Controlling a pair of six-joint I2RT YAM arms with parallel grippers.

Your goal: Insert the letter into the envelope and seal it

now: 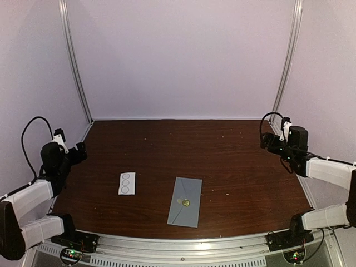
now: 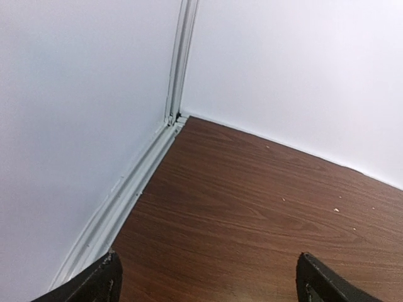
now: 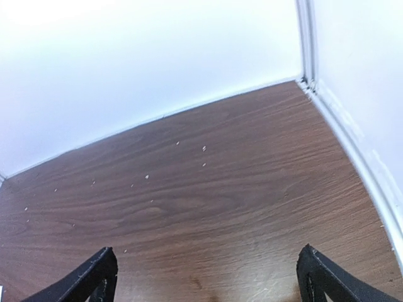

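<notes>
- Envelope (image 1: 186, 194) lay flat on the table (image 1: 239, 161), front centre.
- Left gripper (image 1: 79, 151) hung wide open and empty, well apart to the envelope's left.
- Right gripper (image 1: 266, 140) hung wide open and empty, well apart on its right.
- Sticker strip (image 1: 127, 183) lay near the envelope's left.

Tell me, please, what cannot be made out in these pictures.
- Top view: no letter shows; whether one lies inside the envelope is hidden by its paper.
- Top view: the yellowish spot on the envelope is too small to identify.
- Wrist views: envelope and sticker strip lie outside the frame, save for a bit of the strip at the right view's edge.
</notes>
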